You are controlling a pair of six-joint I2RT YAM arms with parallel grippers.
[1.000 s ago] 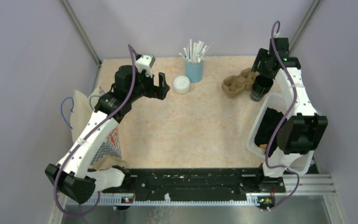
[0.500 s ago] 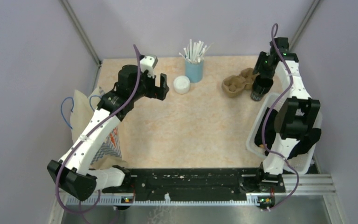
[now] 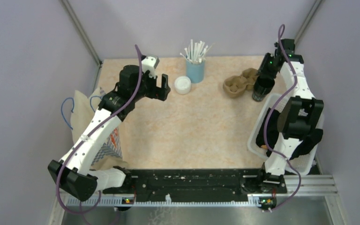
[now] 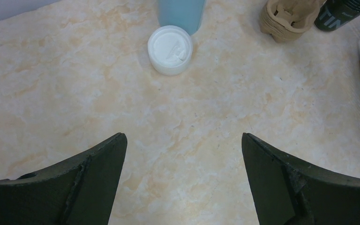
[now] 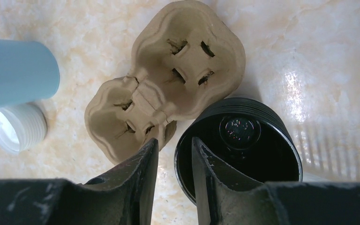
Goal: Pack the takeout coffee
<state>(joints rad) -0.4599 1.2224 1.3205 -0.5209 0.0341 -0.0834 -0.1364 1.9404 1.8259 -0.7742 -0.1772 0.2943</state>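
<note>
Moved: right hand (image 5: 174,139) has come down on cup (image 5: 258,164), fingers narrowing.
Right hand: one finger inside rim, one outside, for a wall pinch; can't tell if clamped.
Cup: upright on bench (image 5: 309,47), just beside carrier (image 5: 168,79).
Left hand (image 4: 183,135): spread wide, facing lid (image 4: 170,49).

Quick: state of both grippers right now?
Left gripper: open, empty.
Right gripper: straddling the cup rim, one finger inside; whether it grips yet cannot be told.
</note>
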